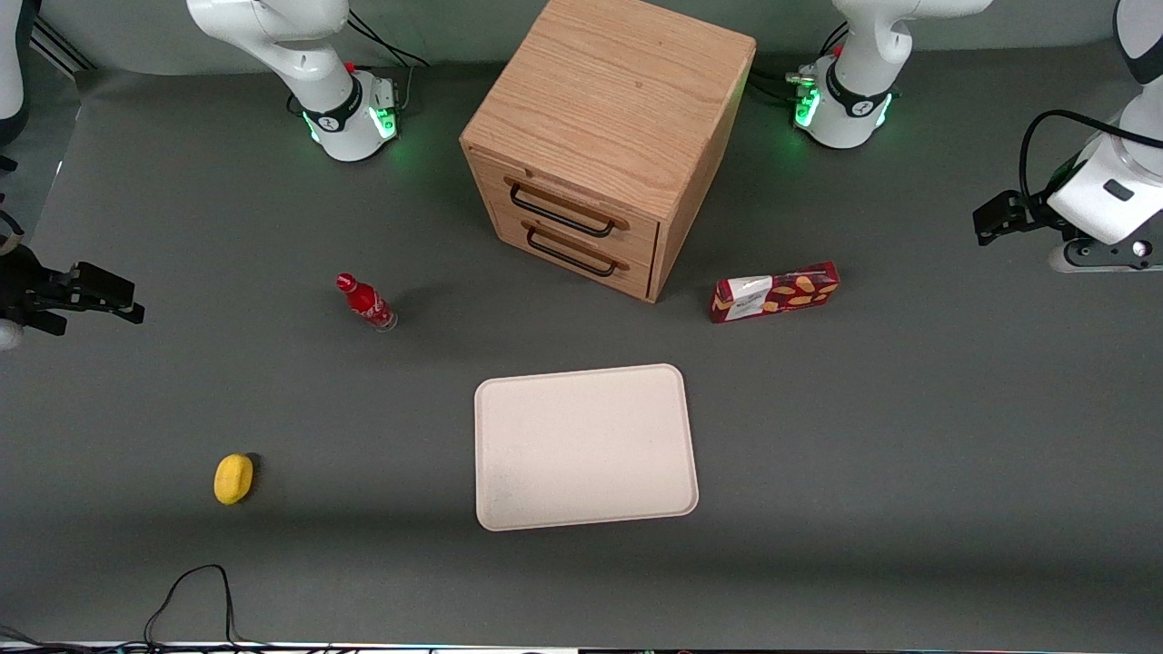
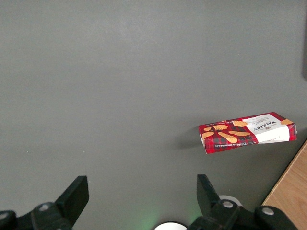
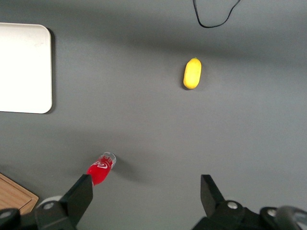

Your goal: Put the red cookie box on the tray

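The left arm's end effector point(image 2: 139, 199) hangs above bare counter point(image 1: 909, 436) toward the working arm's end, its two fingers point(image 2: 74, 196) spread wide with nothing between them; in the front view it shows as the dark head point(image 1: 1004, 216) at the arm's tip, well apart from the load. The red cookie box point(image 1: 774, 292) lies flat on the counter, clear of the end effector, near the wooden drawer cabinet point(image 1: 609, 136) and just to the side of its drawer fronts. The wrist view gives its broad printed face point(image 2: 247, 132) turned up, with the white label patch toward one end. The tray point(image 1: 586, 447) rests nearer the front camera than the box, apart from it, and carries nothing. As a slim cardboard carton, the box is probably light and fairly stiff along its length, though its broad faces would likely dent under a hard squeeze, and the printed skin may be somewhat slick. The soundest hold is judged to be across the narrow width, near the middle of the length, with the fingers closing on the two long side walls, so that the carton neither tips nor swings in transit. A small red bottle point(image 1: 366, 302) and a yellow object point(image 1: 233, 479) lie toward the parked arm's end and play no part.
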You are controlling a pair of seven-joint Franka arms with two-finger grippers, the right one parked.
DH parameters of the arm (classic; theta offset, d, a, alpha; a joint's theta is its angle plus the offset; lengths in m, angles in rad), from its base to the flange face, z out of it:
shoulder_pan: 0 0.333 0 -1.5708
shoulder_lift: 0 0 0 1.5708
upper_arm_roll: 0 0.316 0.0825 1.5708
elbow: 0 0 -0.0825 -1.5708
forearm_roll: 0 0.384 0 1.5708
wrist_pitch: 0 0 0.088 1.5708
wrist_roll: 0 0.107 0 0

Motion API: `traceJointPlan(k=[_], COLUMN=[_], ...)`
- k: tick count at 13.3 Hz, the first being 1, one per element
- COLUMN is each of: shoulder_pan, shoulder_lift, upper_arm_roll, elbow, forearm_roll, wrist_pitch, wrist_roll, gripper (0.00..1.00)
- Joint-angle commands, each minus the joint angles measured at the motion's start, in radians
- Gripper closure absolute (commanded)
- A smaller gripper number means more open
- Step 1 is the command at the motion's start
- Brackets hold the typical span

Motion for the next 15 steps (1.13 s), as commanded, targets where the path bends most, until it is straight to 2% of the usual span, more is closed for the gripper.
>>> traceJointPlan(k=[1, 12, 14, 15], shoulder_pan=[-0.032, -0.04, -0.055, -0.061], shoulder_lift=[0.021, 0.061, 0.06, 0.06], upper_arm_roll=[0.013, -0.015, -0.033, -0.047], elbow=[0.044, 0.11, 0.119, 0.134], forearm_roll=[-0.004, -0.013, -0.028, -0.03], wrist_pitch=[-0.025, -0.102, -0.128, -0.157], wrist_roll=[-0.003, -0.046, -0.006, 0.068], gripper=[0.0, 0.0, 0.0, 0.0])
